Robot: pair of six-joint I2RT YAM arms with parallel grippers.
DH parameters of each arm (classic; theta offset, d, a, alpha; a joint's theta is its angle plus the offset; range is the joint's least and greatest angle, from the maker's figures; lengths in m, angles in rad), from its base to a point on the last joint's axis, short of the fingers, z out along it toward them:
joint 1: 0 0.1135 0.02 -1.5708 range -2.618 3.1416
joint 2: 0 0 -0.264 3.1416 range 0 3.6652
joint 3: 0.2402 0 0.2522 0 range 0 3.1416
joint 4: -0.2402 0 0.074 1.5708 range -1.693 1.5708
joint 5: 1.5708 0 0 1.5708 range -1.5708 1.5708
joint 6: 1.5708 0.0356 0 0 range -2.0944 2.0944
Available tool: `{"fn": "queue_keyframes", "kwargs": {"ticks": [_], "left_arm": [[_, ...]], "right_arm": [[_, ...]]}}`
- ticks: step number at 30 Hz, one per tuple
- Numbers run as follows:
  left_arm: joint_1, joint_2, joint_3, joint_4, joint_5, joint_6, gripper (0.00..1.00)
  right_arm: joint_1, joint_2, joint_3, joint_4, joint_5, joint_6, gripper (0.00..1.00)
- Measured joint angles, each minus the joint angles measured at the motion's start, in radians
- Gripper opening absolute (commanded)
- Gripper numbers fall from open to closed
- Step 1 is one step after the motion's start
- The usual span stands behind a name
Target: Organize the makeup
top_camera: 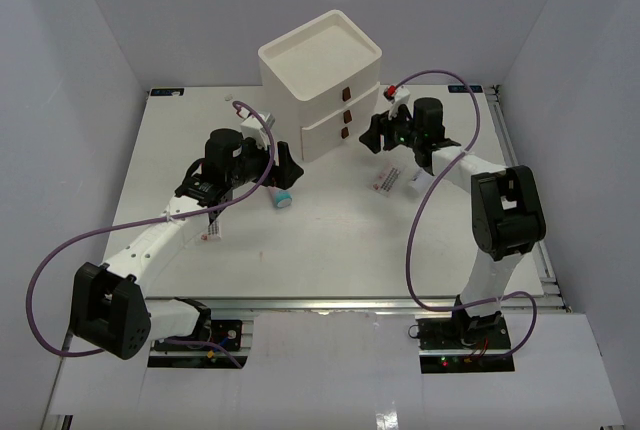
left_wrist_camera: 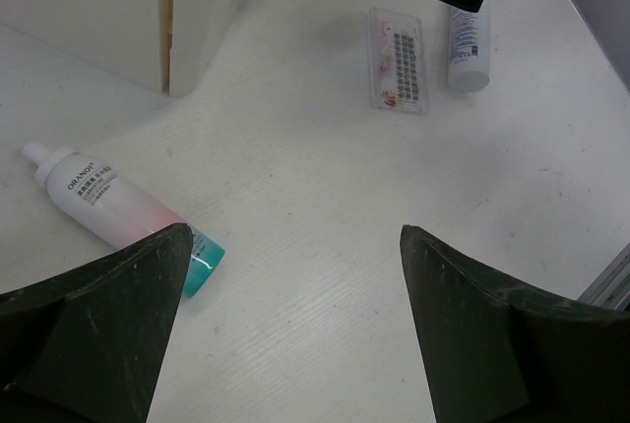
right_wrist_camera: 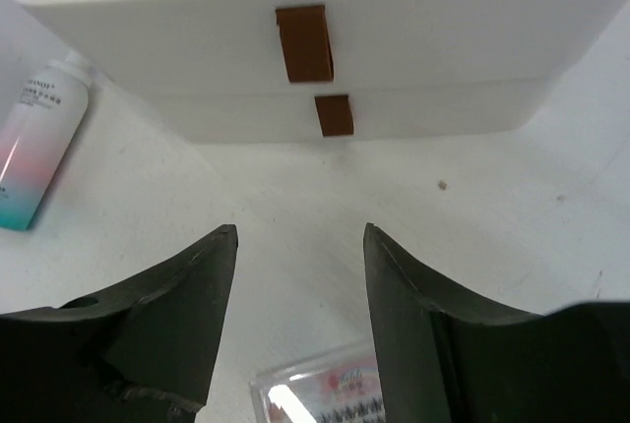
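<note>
Pink-and-white plastic tube with a teal base lies flat mid-way across the surface, just in front of the white drawer box. From overhead its body is mostly covered by the left hand, which gapes wide and empty. Right hand is part-open with nothing between its dark fingers, facing the box's dark red handles — the clear flat packet is cut off at that view's bottom edge. White cylindrical bottle lies just beside the packet, its top hidden behind the right hand and its print unreadable.
</note>
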Motion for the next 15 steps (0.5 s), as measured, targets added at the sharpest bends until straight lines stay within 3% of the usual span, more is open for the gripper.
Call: {"fn": "queue_keyframes", "kwargs": {"ticks": [7, 15], "left_arm": [[0.000, 0.000, -0.003, 0.000, -0.001, 0.000, 0.98], [0.007, 0.006, -0.003, 0.000, 0.000, 0.000, 0.98]], "right_arm": [[0.015, 0.153, 0.234, -0.041, -0.008, -0.013, 0.73], [0.042, 0.274, 0.385, -0.104, -0.008, -0.027, 0.73]]}}
